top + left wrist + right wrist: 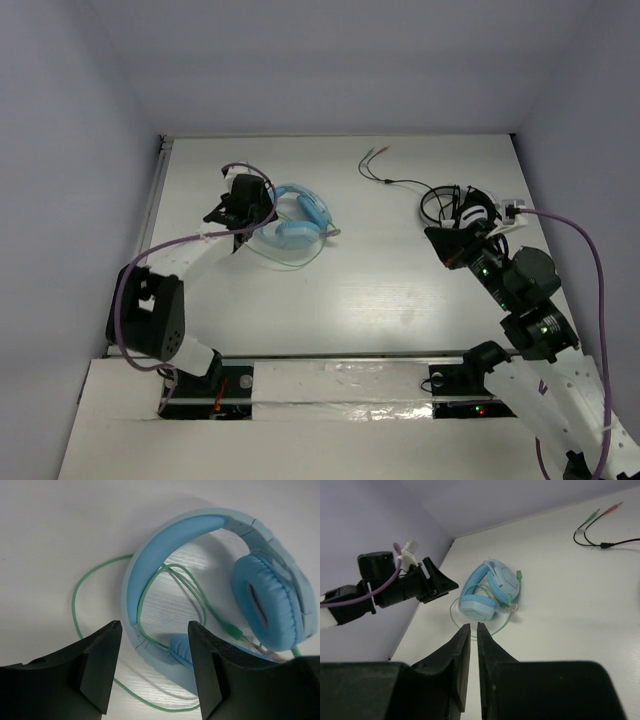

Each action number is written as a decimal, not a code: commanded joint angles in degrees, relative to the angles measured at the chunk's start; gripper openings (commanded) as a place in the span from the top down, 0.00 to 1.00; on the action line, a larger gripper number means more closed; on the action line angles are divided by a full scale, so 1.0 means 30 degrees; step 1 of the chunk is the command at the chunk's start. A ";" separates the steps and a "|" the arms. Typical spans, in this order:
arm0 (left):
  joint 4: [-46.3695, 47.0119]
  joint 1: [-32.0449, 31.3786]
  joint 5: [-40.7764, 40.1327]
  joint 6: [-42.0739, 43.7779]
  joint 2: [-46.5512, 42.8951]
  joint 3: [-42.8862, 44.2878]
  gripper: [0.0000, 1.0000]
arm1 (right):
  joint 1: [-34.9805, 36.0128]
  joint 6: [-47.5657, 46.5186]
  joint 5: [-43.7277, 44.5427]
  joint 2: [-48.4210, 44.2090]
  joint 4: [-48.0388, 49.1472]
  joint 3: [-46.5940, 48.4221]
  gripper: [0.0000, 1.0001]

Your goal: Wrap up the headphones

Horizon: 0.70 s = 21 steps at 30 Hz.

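Note:
The light-blue headphones (298,222) lie flat on the white table (400,300) at the back left. Their thin green cable (73,600) loops loosely around and across the headband (150,555), and its green plug (231,629) rests by an earcup (267,600). My left gripper (154,630) hovers open just over the headband's near end, with nothing between its fingers (245,205). My right gripper (473,626) is far off to the right (450,245). Its jaws are almost together, with only a thin slit between them and nothing in it. It points toward the headphones (490,590) from a distance.
Smaller black-and-white headphones (462,205) sit at the back right beside my right arm. Their dark cable (400,182) runs left to coloured plugs (375,153). The left wall stands close behind my left gripper (437,582).

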 commanded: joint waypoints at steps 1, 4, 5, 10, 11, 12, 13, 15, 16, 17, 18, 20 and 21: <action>-0.0348 0.0173 0.0475 0.0582 0.1535 0.1767 0.48 | -0.0028 -0.0084 -0.0532 -0.0167 0.1220 0.0001 0.83; 0.0316 0.0173 0.0066 0.0379 0.1542 0.1038 0.49 | -0.0028 -0.0113 -0.0620 -0.0313 0.1162 -0.0027 0.81; 0.0495 0.0376 -0.0052 0.0262 0.1542 0.0891 0.49 | -0.0028 -0.0084 -0.0794 -0.0314 0.1191 -0.0057 0.81; 0.1639 0.0789 0.0328 0.0260 0.1803 0.1093 0.47 | -0.0028 -0.0054 -0.1264 -0.0197 0.1308 -0.0320 0.83; 0.1639 0.1021 0.0444 0.0464 0.1979 0.1298 0.47 | -0.0028 -0.0054 -0.1439 -0.0138 0.1308 -0.0321 0.84; 0.1639 0.1023 0.0706 0.0640 0.2213 0.1793 0.47 | -0.0028 -0.0054 -0.1499 -0.0109 0.1308 -0.0321 0.86; 0.1349 0.1284 0.0941 0.0816 0.2940 0.2175 0.47 | -0.0028 -0.0054 -0.1557 -0.0050 0.1366 -0.0350 0.86; 0.0706 0.1580 0.1528 0.1167 0.3764 0.3255 0.50 | -0.0028 -0.0054 -0.1529 0.0096 0.1396 -0.0292 0.87; 0.0238 0.1580 0.1500 0.1285 0.4493 0.3582 0.50 | -0.0028 -0.0083 -0.1529 0.0155 0.1454 -0.0262 0.88; 0.0146 0.1580 0.1645 0.1489 0.4762 0.3846 0.51 | -0.0028 -0.0083 -0.1616 0.0213 0.1484 -0.0233 0.88; 0.0087 0.1580 0.1704 0.1868 0.4996 0.4052 0.51 | -0.0028 -0.0112 -0.1616 0.0301 0.1513 -0.0204 0.88; -0.0381 0.1785 0.2315 0.2309 0.5758 0.4842 0.50 | -0.0028 -0.0113 -0.1703 0.0331 0.1601 -0.0203 0.88; -0.0556 0.1785 0.2465 0.2573 0.6021 0.5483 0.50 | -0.0028 -0.0113 -0.1733 0.0360 0.1601 -0.0232 0.88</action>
